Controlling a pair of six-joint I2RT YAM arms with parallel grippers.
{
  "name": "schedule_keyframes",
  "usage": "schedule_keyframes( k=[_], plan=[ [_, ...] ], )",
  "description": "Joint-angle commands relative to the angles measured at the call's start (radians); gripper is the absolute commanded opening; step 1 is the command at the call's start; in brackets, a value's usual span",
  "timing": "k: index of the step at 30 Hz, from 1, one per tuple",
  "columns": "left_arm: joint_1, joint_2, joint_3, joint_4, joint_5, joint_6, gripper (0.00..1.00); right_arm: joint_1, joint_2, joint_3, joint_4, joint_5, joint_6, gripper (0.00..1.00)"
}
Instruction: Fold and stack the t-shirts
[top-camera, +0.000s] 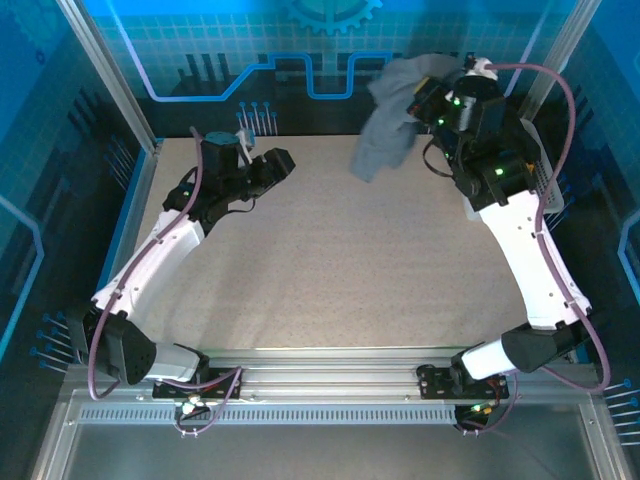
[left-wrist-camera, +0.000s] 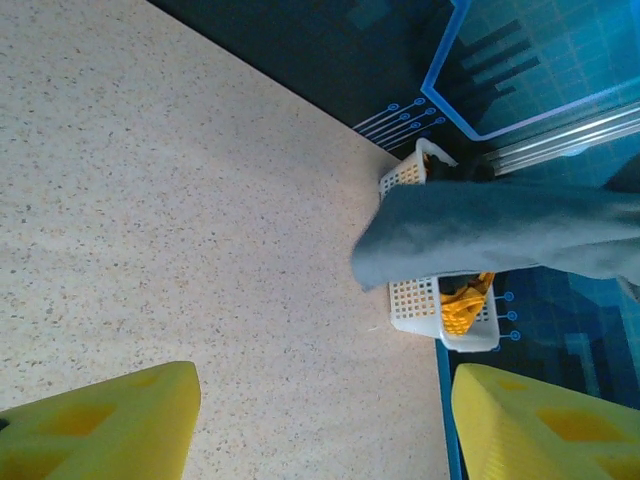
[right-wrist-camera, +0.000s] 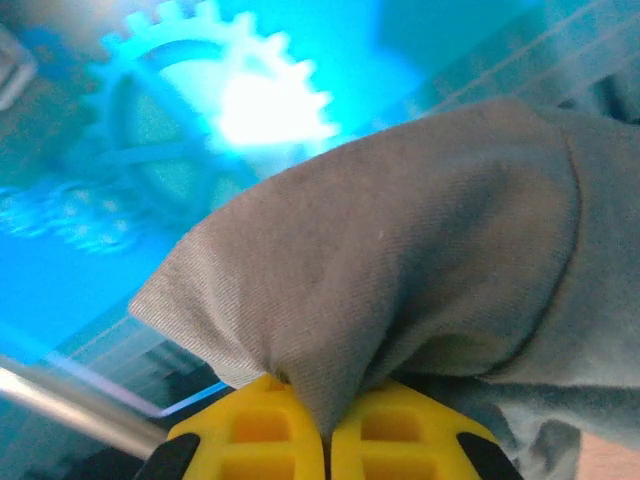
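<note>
Grey t-shirt (top-camera: 388, 125) pinched aloft by right pincer (right-wrist-camera: 328, 425), left pincer (top-camera: 278, 163) free.
Shirt hangs over far right of bench (top-camera: 330, 270), long axis roughly vertical, lower end loose near the surface; contact unclear. Right pincer clamped on a bunched fold at the shirt's top. Left pincer sits well apart to the left, high over the bench, jaws wide, holding nothing. The shirt lies to its right, so it looks best placed to catch the dangling edge. Orange-yellow t-shirt (left-wrist-camera: 465, 305) sits in white basket (left-wrist-camera: 410, 300) beyond the hanging shirt.

I see one t-shirt (top-camera: 385, 130) hanging over my table's (top-camera: 330, 260) far right. To its right, the basket (left-wrist-camera: 412, 300) holds another t-shirt (left-wrist-camera: 465, 305).
</note>
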Motion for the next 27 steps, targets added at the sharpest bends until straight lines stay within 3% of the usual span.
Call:
schedule_keyframes(
  k=[1, 6, 7, 9, 11, 13, 16, 19, 22, 27],
  plan=[
    [-0.007, -0.039, 0.023, -0.067, -0.081, 0.015, 0.69, 0.112, 0.036, 0.07, 0.017, -0.011, 0.008, 0.0],
    [0.014, -0.103, 0.016, -0.225, -0.292, -0.015, 0.69, 0.202, 0.06, -0.045, -0.2, 0.005, 0.209, 0.0],
    [0.023, -0.112, 0.008, -0.237, -0.302, -0.017, 0.69, 0.207, 0.049, -0.098, -0.231, -0.001, 0.231, 0.06],
    [0.04, -0.136, -0.009, -0.26, -0.303, -0.017, 0.69, 0.195, 0.014, -0.228, -0.317, -0.026, 0.282, 0.37],
    [0.046, -0.151, -0.03, -0.28, -0.297, -0.017, 0.69, 0.166, -0.021, -0.327, -0.392, -0.044, 0.286, 0.53],
    [0.048, -0.156, -0.054, -0.307, -0.285, -0.022, 0.69, 0.151, -0.064, -0.417, -0.387, -0.021, 0.23, 0.57],
    [0.05, -0.14, -0.098, -0.362, -0.259, -0.05, 0.68, 0.152, -0.081, -0.483, -0.318, -0.031, 0.073, 0.52],
    [0.083, -0.12, -0.183, -0.396, -0.204, -0.133, 0.67, 0.213, -0.005, -0.49, -0.219, -0.118, -0.144, 0.51],
    [0.152, -0.128, -0.283, -0.396, -0.126, -0.243, 0.61, 0.326, 0.133, -0.454, -0.151, -0.282, -0.345, 0.57],
    [0.176, -0.216, -0.333, -0.452, -0.213, -0.313, 0.61, 0.54, 0.437, -0.258, -0.196, -0.368, -0.535, 0.72]
  ],
)
